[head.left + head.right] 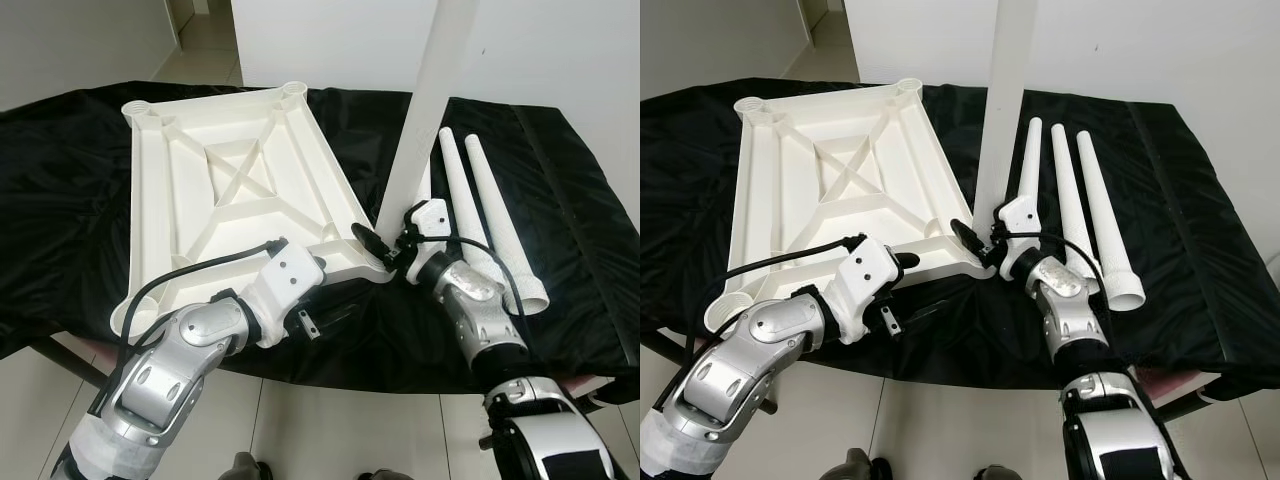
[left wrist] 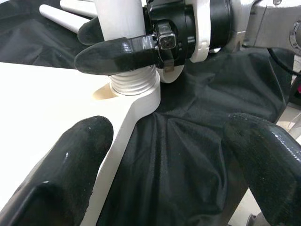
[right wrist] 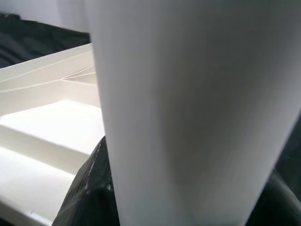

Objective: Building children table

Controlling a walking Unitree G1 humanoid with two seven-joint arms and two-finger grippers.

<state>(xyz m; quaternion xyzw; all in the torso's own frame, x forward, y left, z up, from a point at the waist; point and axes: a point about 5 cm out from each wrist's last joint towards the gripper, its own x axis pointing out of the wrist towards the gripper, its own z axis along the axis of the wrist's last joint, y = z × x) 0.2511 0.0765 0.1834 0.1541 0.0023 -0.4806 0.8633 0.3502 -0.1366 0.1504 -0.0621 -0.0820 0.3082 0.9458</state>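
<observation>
A white plastic table top [image 1: 230, 180] lies upside down on a black cloth, ribs facing up. One white leg [image 1: 430, 110] stands upright at its near right corner, and its threaded end [image 2: 134, 84] sits in the corner socket. My right gripper [image 1: 385, 250] is shut on this leg just above the thread; in the right wrist view the leg [image 3: 188, 103] is very close. My left gripper [image 2: 164, 165] is open at the near edge, one finger [image 2: 61, 174] over the table top and the other over the cloth. Three loose legs [image 1: 1072, 190] lie side by side to the right.
The black cloth [image 1: 560, 170] covers a low table whose front edge runs just before my arms. Light tiled floor [image 1: 350, 430] lies below it. A white wall [image 1: 560, 50] stands behind the table, with a doorway at the far left.
</observation>
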